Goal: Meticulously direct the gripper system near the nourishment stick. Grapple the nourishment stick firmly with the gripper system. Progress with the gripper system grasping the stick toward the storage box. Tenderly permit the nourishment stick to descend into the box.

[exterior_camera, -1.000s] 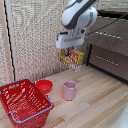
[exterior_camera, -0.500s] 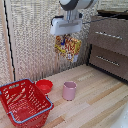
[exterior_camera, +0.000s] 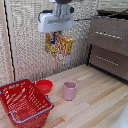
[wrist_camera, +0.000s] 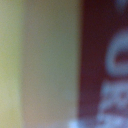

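Up high we see the gripper system (exterior_camera: 52, 35), the white blocky end of the arm, hanging well above the wooden table (exterior_camera: 95, 102). Its short fingers are closed onto the top edge of the nourishment stick (exterior_camera: 59, 46), and the flat yellow package with its red and multicoloured print dangles below them in mid-air, slightly tilted, in front of the pale woven wall panel (exterior_camera: 25, 45). The package touches nothing but the fingers.

Down on the table we find the storage box (exterior_camera: 22, 103), the red lattice basket with its blue-grey rim, sitting at the exterior view's lower left, well apart from the held package and off to its left. Just beside the basket's far corner sits a small red bowl (exterior_camera: 44, 86), and a pink cup (exterior_camera: 69, 91) stands upright near the bowl, towards the exterior view's right. A dark wooden drawer unit (exterior_camera: 107, 47) fills the exterior view's right.

In the wrist view we get only a blurred close surface: a yellow band and a dark red panel with pale lettering, the nourishment stick (wrist_camera: 102, 60) pressed right up against the lens.
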